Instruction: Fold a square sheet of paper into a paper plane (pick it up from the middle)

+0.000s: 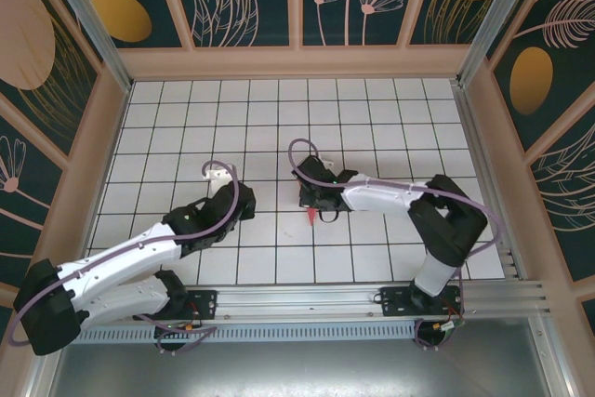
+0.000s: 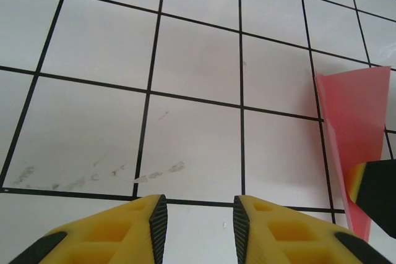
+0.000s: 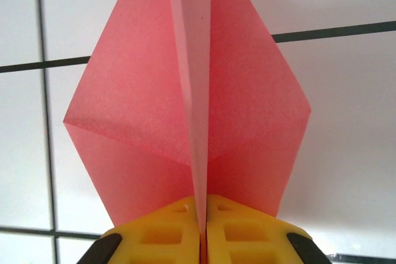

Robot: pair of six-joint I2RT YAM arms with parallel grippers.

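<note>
- My right gripper [image 3: 201, 217] is pressed fully together on the paper plane [image 3: 185, 103]. Its two yellow fingers [image 3: 182, 214] meet with only the thin pink fold between them.
- What I hold is the plane's upright middle fold, which runs straight out ahead of my right fingertips.
- A pink flap spreads out on either side of that fold, one to the left of my right fingertips and one to the right. Each widens to a corner and then narrows again farther out.
- The far end of the plane runs past the top edge of my right wrist view, so I cannot tell from there how it ends.
- Beyond my right fingers, under the plane, lies the white tiled table [image 3: 346, 153] with its black grid lines. I cannot tell whether the flaps touch it.
- My left gripper [image 2: 199, 214] stands partly open. There is a clear gap between its yellow fingers [image 2: 111, 233], with nothing in it and bare table showing through.
- Seen from my left gripper, the plane [image 2: 356, 122] is off to the right and a little ahead, apart from my left fingers.
- In that same view a black-and-yellow finger of my right gripper [image 2: 376, 193] overlaps the lower part of the pink paper.
- From above, a pink tip [image 1: 310, 220] pokes out from under my right gripper [image 1: 316, 204] on the side toward the arm bases.
</note>
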